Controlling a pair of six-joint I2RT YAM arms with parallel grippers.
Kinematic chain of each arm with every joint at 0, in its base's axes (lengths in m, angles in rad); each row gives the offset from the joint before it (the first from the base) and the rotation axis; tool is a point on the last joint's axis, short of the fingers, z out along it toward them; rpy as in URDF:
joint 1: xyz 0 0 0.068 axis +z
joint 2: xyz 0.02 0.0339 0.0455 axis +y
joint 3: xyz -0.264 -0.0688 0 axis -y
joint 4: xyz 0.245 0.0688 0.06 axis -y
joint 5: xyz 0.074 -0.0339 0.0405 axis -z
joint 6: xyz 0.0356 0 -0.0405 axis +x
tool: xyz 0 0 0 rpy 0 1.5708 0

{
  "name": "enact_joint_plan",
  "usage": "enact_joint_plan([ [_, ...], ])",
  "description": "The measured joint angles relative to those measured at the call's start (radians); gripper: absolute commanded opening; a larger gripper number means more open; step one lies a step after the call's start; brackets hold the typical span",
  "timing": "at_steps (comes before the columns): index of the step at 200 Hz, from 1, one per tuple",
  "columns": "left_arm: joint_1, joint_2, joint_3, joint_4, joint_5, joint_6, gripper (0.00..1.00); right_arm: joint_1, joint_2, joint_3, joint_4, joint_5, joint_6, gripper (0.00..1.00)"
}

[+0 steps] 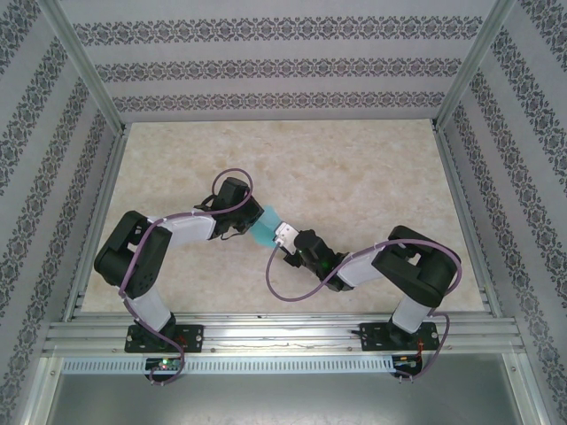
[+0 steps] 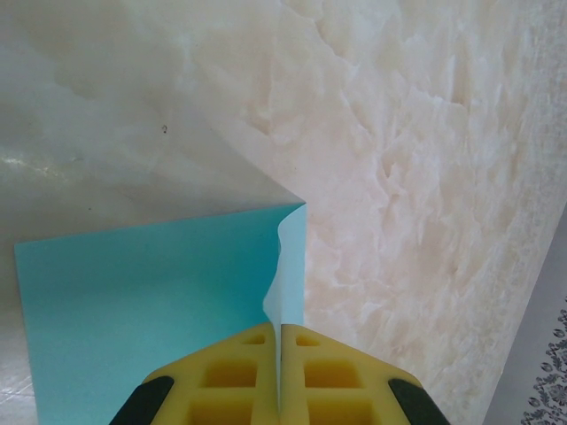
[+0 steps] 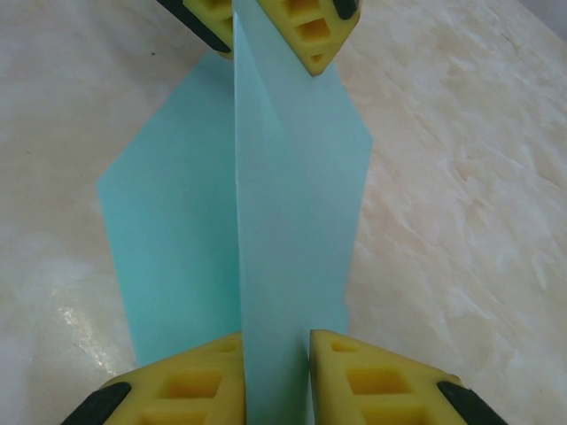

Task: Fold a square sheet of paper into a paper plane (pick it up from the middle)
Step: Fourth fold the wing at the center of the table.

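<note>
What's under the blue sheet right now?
The marble-look table shows around the square sheet of paper, and one flap lies flat on it. Beneath the raised fold pinched by the left gripper, the surface is covered.

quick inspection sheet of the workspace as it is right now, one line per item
surface: pale marbled tabletop, glossy
job's things: turquoise sheet of paper pulled up into a raised fold between the two arms, its flaps spread out to the sides; not yet a plane
clutter: nothing seen
grippers: left gripper shut on the paper's fold; right gripper at the opposite end, jaws apart with the fold standing between them
cables: purple cables loop along both arms, away from the paper
surroundings: patterned walls on three sides, aluminium frame rail at the near edge
</note>
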Motion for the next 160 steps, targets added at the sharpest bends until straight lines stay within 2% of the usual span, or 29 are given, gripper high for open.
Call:
enact_joint_plan([
  [17, 0.0, 0.0, 0.0, -0.001, 0.0, 0.001, 0.04, 0.0, 0.0, 0.0, 0.0, -0.009, 0.01, 0.17],
  [33, 0.0, 0.0, 0.0, -0.005, 0.0, 0.004, 0.08, 0.0, 0.002, 0.0, 0.0, -0.018, 0.014, 0.16],
  [47, 0.0, 0.0, 0.0, -0.008, 0.0, 0.005, 0.06, 0.0, 0.003, 0.0, 0.0, -0.031, 0.016, 0.14],
  [57, 0.0, 0.0, 0.0, -0.008, 0.003, 0.006, 0.14, 0.0, 0.005, 0.0, 0.0, -0.038, 0.021, 0.14],
  [63, 0.0, 0.0, 0.0, -0.008, 0.004, 0.01, 0.15, 0.0, 0.006, 0.0, 0.0, -0.04, 0.025, 0.14],
  [78, 0.0, 0.0, 0.001, -0.008, 0.009, 0.014, 0.21, 0.0, 0.011, 0.0, 0.001, -0.048, 0.041, 0.04],
  [103, 0.0, 0.0, 0.004, -0.008, 0.014, 0.037, 0.33, -0.009, 0.022, 0.0, 0.0, -0.068, 0.063, 0.04],
  [133, 0.0, -0.002, 0.006, -0.02, 0.015, 0.048, 0.39, -0.027, 0.022, 0.0, 0.001, -0.105, 0.097, 0.06],
  [160, 0.0, -0.012, 0.006, -0.037, 0.014, 0.053, 0.39, -0.039, 0.026, 0.0, 0.009, -0.13, 0.127, 0.07],
])
